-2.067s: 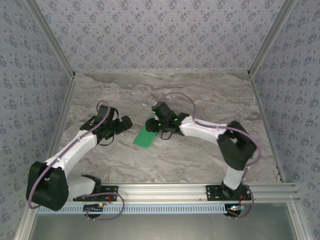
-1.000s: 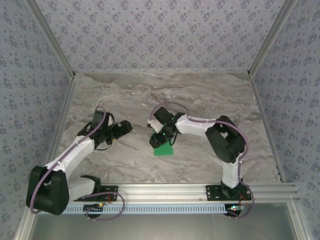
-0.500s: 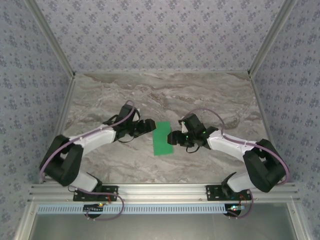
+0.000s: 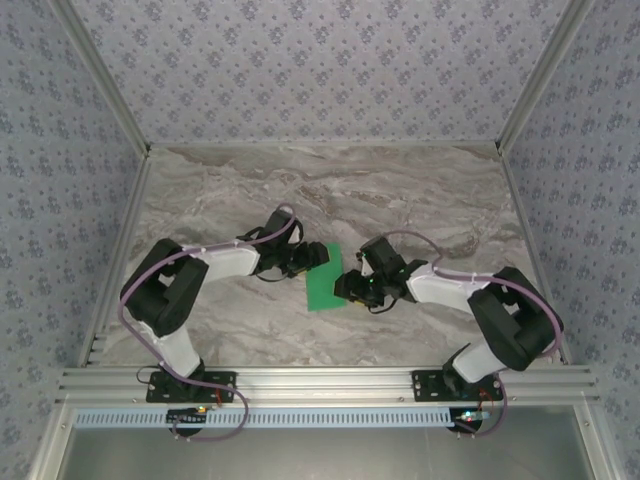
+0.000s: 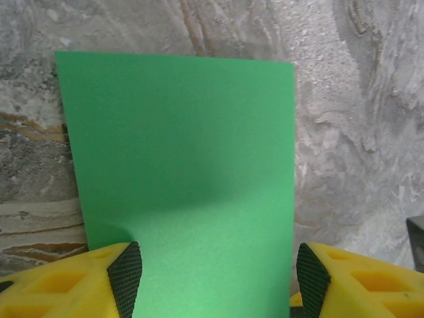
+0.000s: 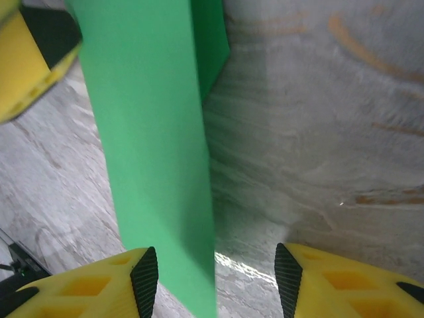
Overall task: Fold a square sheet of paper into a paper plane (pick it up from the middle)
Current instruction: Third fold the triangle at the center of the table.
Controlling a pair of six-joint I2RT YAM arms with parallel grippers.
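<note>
So here's what worries me. The left fingers [image 4: 303,262] sit at the left edge of the sheet [image 4: 322,280], spread wide. From the wrist view, the pads straddle nearly the whole width of the green paper, and it lies flat between them with nothing pinched. If they close like that, I reckon they'll squeeze the edges inward and buckle the sheet instead of gripping it. Or they'll just shove it across the bench [image 4: 400,190], since that marble looks slick.

The sheet itself lies on the bench about midway between the two arms. From the right wrist, it looks like a second layer peeks out behind the front strip, so it may be doubled over, but I can't say for sure.

The right fingers [image 4: 350,288] are at the sheet's right edge, also apart. The paper edge runs up between them, close to the left-hand pad, and it isn't clamped. The risk there is catching one layer only, which would pull the fold out of line. If both sides tug at once, thin paper like that could tear or crease crooked. The two sets of fingers are also near each other, so a bump seems possible.

Containers: none here, the sheet lies straight on the bench.
</note>
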